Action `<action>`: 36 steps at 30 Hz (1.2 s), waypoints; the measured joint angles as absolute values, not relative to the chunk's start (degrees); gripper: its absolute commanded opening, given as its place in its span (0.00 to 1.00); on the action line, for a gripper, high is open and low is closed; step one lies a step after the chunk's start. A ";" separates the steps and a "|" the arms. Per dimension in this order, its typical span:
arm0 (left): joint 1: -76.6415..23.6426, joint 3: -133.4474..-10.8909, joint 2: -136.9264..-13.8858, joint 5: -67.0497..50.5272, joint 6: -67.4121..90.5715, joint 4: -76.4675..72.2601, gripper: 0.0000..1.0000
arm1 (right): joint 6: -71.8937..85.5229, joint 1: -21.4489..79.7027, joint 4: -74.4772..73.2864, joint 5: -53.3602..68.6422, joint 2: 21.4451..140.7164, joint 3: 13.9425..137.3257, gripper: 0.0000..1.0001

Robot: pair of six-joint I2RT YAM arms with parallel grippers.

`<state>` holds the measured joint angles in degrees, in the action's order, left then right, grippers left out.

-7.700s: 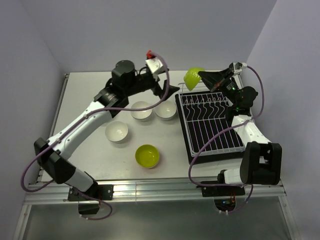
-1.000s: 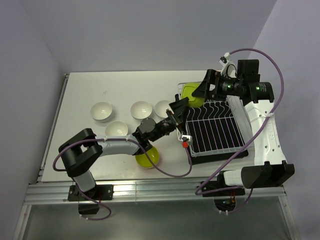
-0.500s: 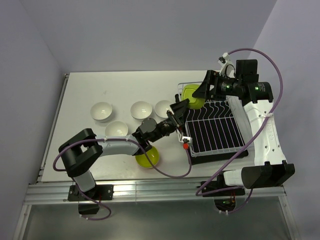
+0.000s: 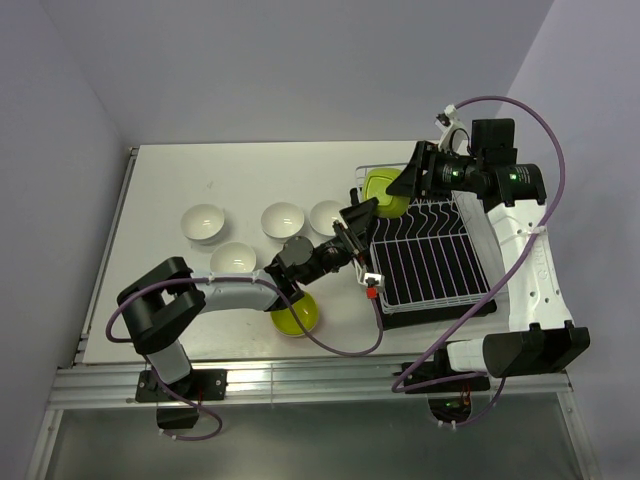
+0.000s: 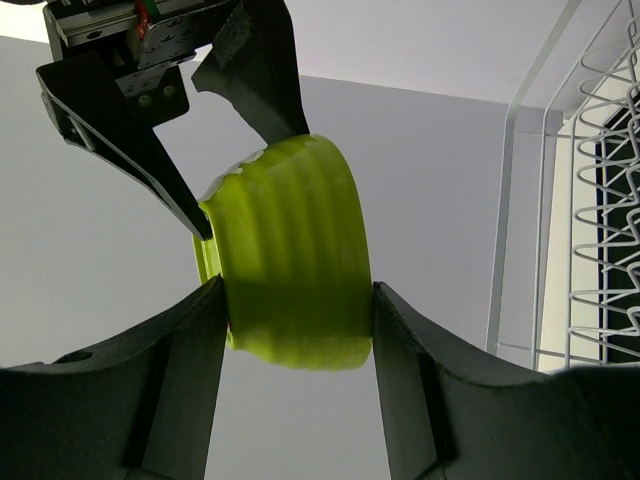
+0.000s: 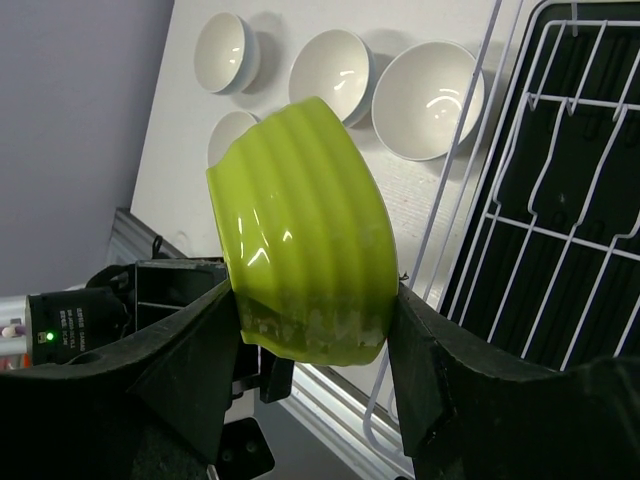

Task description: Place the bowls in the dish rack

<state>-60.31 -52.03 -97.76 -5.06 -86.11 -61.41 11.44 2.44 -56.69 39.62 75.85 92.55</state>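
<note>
A fourth white bowl (image 4: pixel 205 222) now sits at the nine o'clock end of the white ones. The left gripper (image 4: pixel 362 213) has swung from twelve o'clock to the dish rack's (image 4: pixel 430 262) eleven o'clock corner, clasping the lime green bowl (image 4: pixel 379 187). The right gripper (image 4: pixel 402 186) has narrowed onto it too.

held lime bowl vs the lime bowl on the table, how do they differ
The held lime bowl is tipped on its side; the table lime bowl sits mouth up. The held lime bowl is clamped by the left gripper and right gripper at the dish rack corner; the table lime bowl lies free, partly behind the left arm. Same colour, similar size.
</note>
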 measured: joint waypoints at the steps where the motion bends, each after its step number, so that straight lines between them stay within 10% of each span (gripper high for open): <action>1: -60.36 -52.03 -97.76 -4.91 -86.13 -61.43 0.09 | 11.44 2.44 -56.66 39.68 75.85 92.55 0.09; 18: -60.73 -52.03 -97.76 -2.66 -85.73 -61.67 0.86 | 11.49 -0.32 -54.92 43.94 75.85 92.60 0.00; 29: -60.73 -52.21 -96.90 0.34 -82.39 -58.26 0.99 | 10.57 -11.33 -53.76 49.58 79.48 96.90 0.00; 36: -60.38 -69.04 -93.30 7.77 -58.61 -31.22 0.99 | 2.79 -19.29 -55.96 46.54 88.25 105.23 0.00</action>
<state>-60.38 -69.04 -93.30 7.77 -58.61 -31.22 2.79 -19.29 -55.96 46.54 88.25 105.23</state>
